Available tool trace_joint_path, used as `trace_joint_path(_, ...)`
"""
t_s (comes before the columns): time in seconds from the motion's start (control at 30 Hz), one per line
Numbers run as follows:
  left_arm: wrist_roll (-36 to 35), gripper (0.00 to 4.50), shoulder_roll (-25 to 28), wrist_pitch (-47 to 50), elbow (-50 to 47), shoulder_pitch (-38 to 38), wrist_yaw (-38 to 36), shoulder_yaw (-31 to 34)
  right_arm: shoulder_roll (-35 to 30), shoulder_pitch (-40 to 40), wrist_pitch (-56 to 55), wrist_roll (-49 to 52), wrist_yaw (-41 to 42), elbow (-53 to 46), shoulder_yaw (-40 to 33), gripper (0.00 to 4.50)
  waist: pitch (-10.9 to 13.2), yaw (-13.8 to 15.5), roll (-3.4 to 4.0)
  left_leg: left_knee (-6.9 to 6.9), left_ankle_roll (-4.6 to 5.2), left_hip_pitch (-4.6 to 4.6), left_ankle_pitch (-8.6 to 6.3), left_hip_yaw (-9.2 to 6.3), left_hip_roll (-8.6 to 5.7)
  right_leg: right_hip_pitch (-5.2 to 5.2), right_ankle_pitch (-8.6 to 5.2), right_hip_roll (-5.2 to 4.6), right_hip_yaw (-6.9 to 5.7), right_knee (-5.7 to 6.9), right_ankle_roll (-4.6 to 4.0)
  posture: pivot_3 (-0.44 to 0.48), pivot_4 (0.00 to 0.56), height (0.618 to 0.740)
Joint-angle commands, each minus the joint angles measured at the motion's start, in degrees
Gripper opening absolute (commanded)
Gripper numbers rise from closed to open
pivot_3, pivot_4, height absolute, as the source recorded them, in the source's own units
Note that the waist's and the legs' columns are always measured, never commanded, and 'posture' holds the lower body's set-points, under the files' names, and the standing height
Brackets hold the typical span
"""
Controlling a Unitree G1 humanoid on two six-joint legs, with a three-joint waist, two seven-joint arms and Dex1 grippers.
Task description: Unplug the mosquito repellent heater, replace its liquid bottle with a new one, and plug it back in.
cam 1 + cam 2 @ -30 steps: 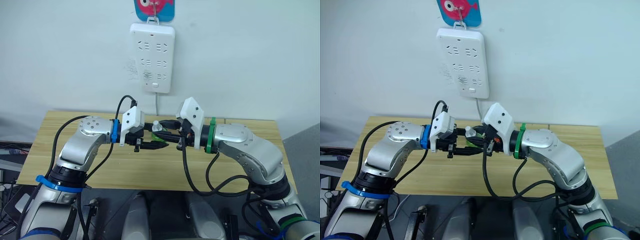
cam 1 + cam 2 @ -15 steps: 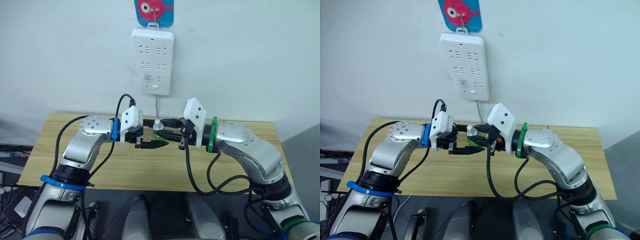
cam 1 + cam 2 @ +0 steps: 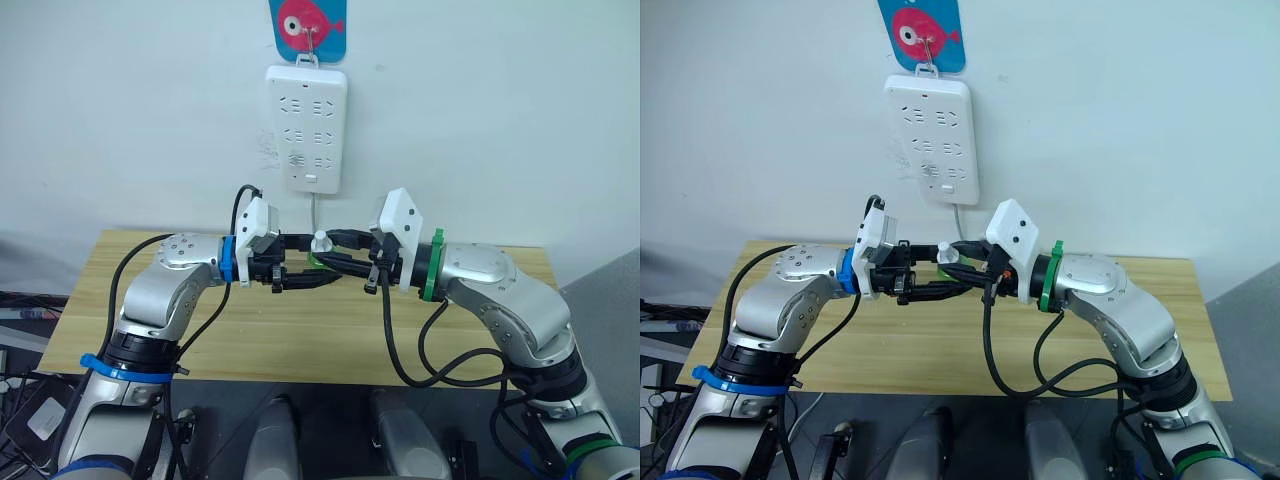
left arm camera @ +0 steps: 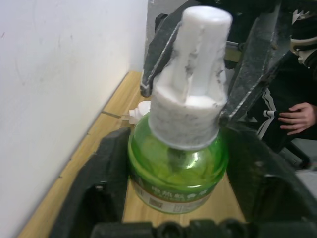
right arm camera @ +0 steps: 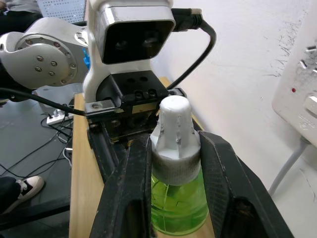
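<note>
Table point(image 3: 150, 330): a light wooden top against the white wall; both arms meet above its middle.
Power strip point(image 3: 307, 127): a long white multi-socket strip hanging on the wall under a fish-shaped hook, its sockets bare, a cable running down behind the arms.
Left gripper point(image 3: 300, 280): clenched around the green body of the bottle, which the left wrist view shows seated between its black fingers.
Right gripper point(image 3: 965, 280): clamped on the bottle's white cap, one finger point(image 5: 126, 198) on each side of the ribbed collar.
Liquid bottle point(image 4: 178, 168): small, clear green with a tall white cap point(image 5: 174, 131), held in the air between the two grippers, just below the strip.
Mosquito repellent heater: cannot be made out for certain; a small white object point(image 4: 140, 112) lies on the table by the wall beyond the bottle, too hidden to name.
Step in hand: judged to be the bottle swap, likely uncapping the new bottle.
Next move: probably a twist of the cap by the right gripper while the left holds the body steady and upright, lest liquid spill.
</note>
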Motion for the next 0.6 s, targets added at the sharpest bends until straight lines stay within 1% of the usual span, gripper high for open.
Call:
trace_joint_path(0.03,0.63,2.29,0.30,-1.17,-1.47,0.26,-1.07,-0.73,0.56,-0.57,-0.76,1.37,0.17,-1.52,-1.93,1.01,-0.07,-0.04,0.01,0.00,0.01,0.01,0.00,0.00,0.00,0.00,0.01,0.00,0.00,0.01,0.00,-0.148,0.168,0.725)
trace_joint_path(0.1,0.66,2.29,0.79,-1.06,-1.87,0.33,-1.65,-0.73,0.71,-0.51,-0.65,2.56,0.84,-1.59,-2.36,1.01,-0.09,-0.07,0.01,0.00,0.03,0.03,0.01,0.00,0.00,0.01,0.01,0.00,0.00,0.04,-0.01,-0.143,0.167,0.725)
trace_joint_path(0.17,0.55,2.29,1.49,-0.70,-2.55,0.31,-2.46,-0.72,0.46,-0.73,-0.84,4.18,2.98,-1.13,-2.59,1.01,-0.09,-0.12,0.01,0.00,0.04,0.04,0.02,0.00,0.00,0.01,0.01,0.01,0.00,0.07,-0.01,-0.141,0.170,0.725)
trace_joint_path(0.2,0.51,2.29,1.99,-0.61,-2.92,0.21,-3.14,-0.82,-0.38,-1.20,-1.65,4.57,5.47,-0.39,-2.13,1.01,-0.09,-0.13,0.01,0.00,0.05,0.04,0.02,0.00,0.00,0.01,0.01,0.01,0.01,0.07,-0.01,-0.142,0.172,0.725)
trace_joint_path(0.3,-0.76,2.29,4.49,1.29,-5.07,-0.63,-6.53,-1.48,-4.06,-6.41,-9.57,3.05,21.44,9.16,1.90,1.01,-0.09,-0.35,0.01,0.01,0.09,0.06,0.01,0.03,-0.01,0.01,0.02,0.02,0.03,0.08,0.00,-0.137,0.177,0.725)
trace_joint_path(0.33,-0.83,2.29,5.13,1.50,-5.51,-0.86,-7.37,-1.73,-4.42,-8.46,-11.51,2.43,25.38,12.52,2.93,1.01,-0.09,-0.52,0.01,0.05,0.11,0.09,0.00,0.04,-0.01,0.04,0.03,0.02,0.02,0.09,0.00,-0.131,0.178,0.725)
trace_joint_path(0.4,-0.93,2.29,5.55,1.92,-5.98,-1.37,-7.64,-1.75,-3.82,-12.57,-9.65,3.40,28.10,17.43,3.06,1.01,-0.09,-0.78,0.01,0.04,0.17,0.14,0.02,0.05,-0.01,0.06,0.08,0.03,0.03,0.09,-0.01,-0.116,0.179,0.725)
trace_joint_path(0.43,-0.83,2.29,5.53,1.93,-6.06,-1.60,-7.30,-1.57,-4.44,-13.69,-8.61,3.55,29.45,18.14,3.32,1.01,-0.09,-0.82,0.01,0.04,0.18,0.19,0.03,0.03,0.03,0.10,0.09,0.06,0.03,0.11,-0.02,-0.116,0.179,0.725)
trace_joint_path(0.5,-1.23,2.29,5.19,2.55,-6.16,-1.95,-6.16,-0.90,-5.84,-14.14,-6.40,5.05,31.75,17.32,2.70,1.01,-0.09,-0.74,0.01,0.04,0.19,0.20,0.04,0.00,0.04,0.10,0.09,0.08,0.01,0.19,-0.03,-0.116,0.179,0.725)
trace_joint_path(0.53,-1.41,2.29,5.12,2.83,-6.33,-1.93,-5.73,-0.63,-6.18,-13.81,-5.43,5.76,31.52,16.43,1.74,1.01,-0.09,-0.64,0.01,0.04,0.19,0.19,0.04,-0.03,0.04,0.10,0.09,0.07,-0.01,0.20,-0.03,-0.116,0.179,0.725)
trace_joint_path(0.6,-1.56,2.29,5.18,3.15,-6.88,-1.37,-5.28,-0.43,-5.84,-12.75,-5.78,5.00,27.81,15.45,-0.55,1.76,-0.09,-0.61,0.01,0.03,0.18,0.17,0.05,-0.02,0.03,0.09,0.09,0.06,0.00,0.18,-0.03,-0.121,0.182,0.725)
